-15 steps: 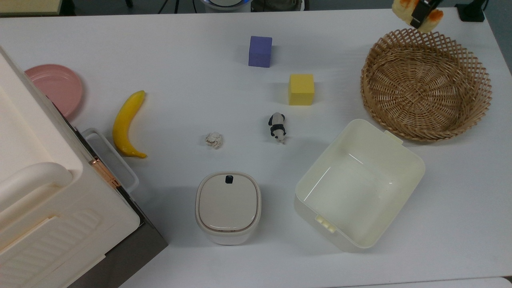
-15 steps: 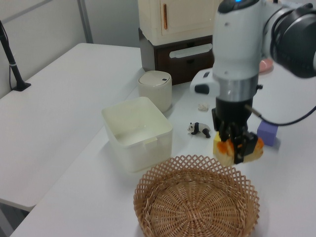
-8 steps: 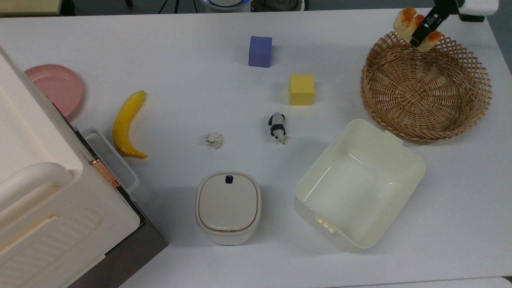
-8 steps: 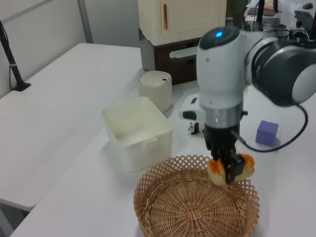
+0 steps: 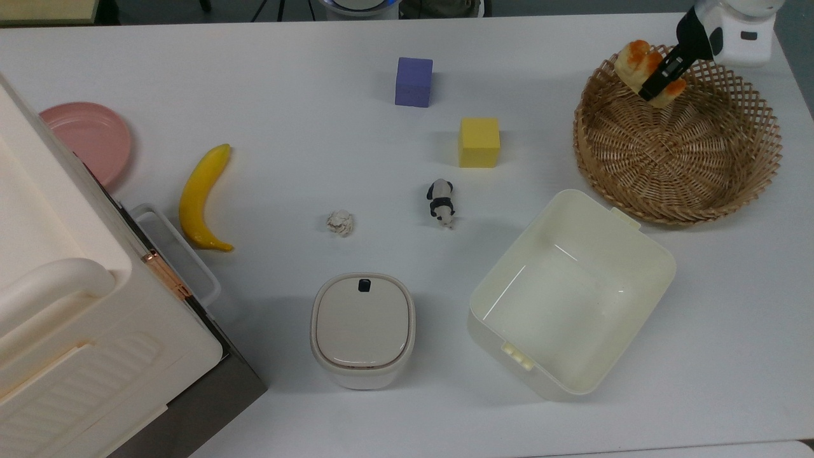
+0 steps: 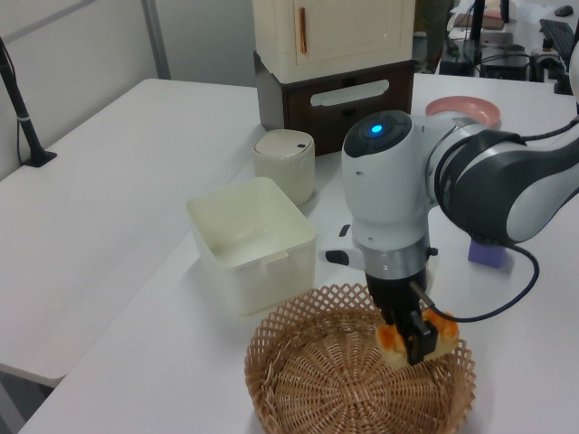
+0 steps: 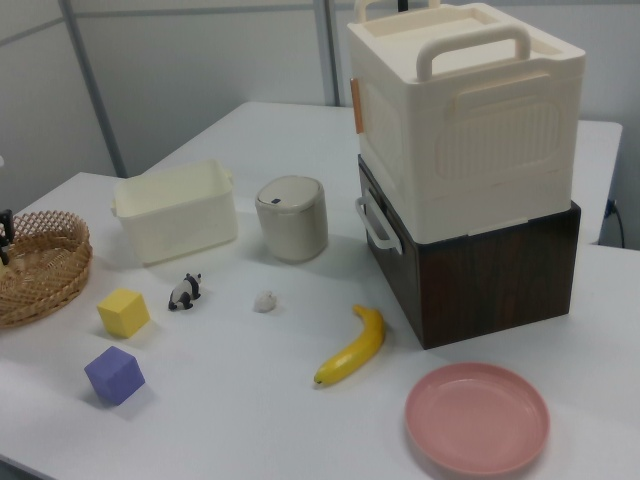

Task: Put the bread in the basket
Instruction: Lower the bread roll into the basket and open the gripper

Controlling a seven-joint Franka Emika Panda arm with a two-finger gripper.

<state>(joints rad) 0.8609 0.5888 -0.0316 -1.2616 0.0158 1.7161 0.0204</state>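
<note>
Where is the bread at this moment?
The bread is held in the gripper over the far rim of the basket, at the top view's upper right, still clear of the basket's base.

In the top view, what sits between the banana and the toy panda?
A small crumpled paper ball lies between the banana and the toy panda; otherwise the table is bare there.

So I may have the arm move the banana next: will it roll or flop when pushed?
The banana probably won't roll far: its curved shape lies flat on the table, so a push would more likely make it pivot. It looks stiff, holding its arc in the right view too. Its glossy skin suggests it may slip in a grip.
</note>
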